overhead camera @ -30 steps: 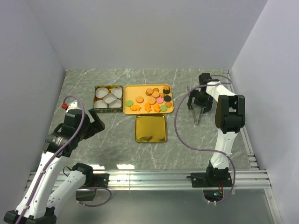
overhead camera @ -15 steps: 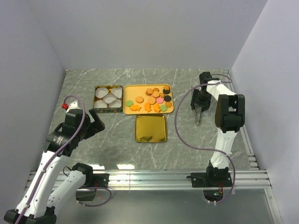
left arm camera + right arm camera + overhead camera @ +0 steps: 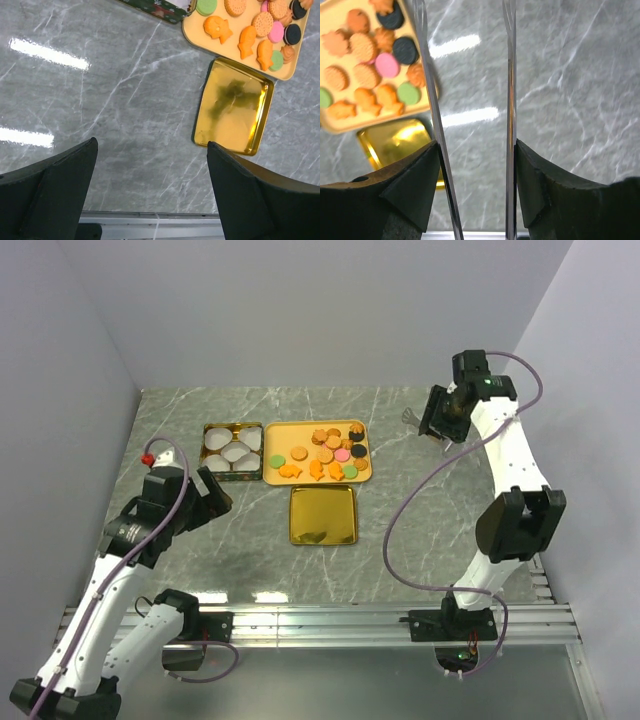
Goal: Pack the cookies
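right gripper (image 3: 477,150) clasped tongs (image 3: 509,100), tines spread, pinching nothing, right of yellow tray (image 3: 285,435) | cookies (image 3: 322,452) on tray | left gripper (image 3: 152,150) gaping, near-left of tray

Grey marble-look tabletop (image 3: 200,540), glossy, white veins. Plain pale walls on three sides: back wall (image 3: 320,310), left wall (image 3: 60,440), right wall (image 3: 590,440). Aluminium rail (image 3: 320,621) along the near edge. Bright light reflections (image 3: 268,596) on the tabletop near the rail.

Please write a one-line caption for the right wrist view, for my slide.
Right gripper grips thin metal tongs over the grey marble table, yellow tray of small colourful cookies nearby.
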Tool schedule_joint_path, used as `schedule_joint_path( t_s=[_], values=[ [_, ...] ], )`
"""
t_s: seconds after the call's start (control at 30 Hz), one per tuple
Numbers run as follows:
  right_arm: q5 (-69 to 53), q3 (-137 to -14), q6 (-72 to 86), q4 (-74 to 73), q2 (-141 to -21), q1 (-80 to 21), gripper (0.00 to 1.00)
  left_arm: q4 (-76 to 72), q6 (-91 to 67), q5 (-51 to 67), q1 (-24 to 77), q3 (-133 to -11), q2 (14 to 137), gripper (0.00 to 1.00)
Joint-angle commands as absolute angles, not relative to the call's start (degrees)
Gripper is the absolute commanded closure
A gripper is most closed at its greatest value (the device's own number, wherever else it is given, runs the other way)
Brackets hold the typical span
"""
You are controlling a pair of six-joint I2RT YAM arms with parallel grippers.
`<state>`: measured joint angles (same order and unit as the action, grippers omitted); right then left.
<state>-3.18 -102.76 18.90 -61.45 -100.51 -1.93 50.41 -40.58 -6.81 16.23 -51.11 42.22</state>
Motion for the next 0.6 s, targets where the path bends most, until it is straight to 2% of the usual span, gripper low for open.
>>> schedule_joint_path(
  t_s=[0.0,0.23,0.57],
  values=[
    [-5.89,-103.54,20.74,-67.32,-98.27,-2.46,0.35,46.93,-38.24,-4.57,16.35,-51.59,42.54,0.03],
    [-6.15,-104.68,20.30,-70.57,-96.15,-4.83,0.36,46.67,-38.93,-5.36,16.35,-50.54,39.91,0.03],
    [-2.02,-109.68,20.65,-73.65,-99.48,-17.13,0.38,44.04,-37.36,-5.71,16.35,-51.77,39.38,0.01]
  ],
)
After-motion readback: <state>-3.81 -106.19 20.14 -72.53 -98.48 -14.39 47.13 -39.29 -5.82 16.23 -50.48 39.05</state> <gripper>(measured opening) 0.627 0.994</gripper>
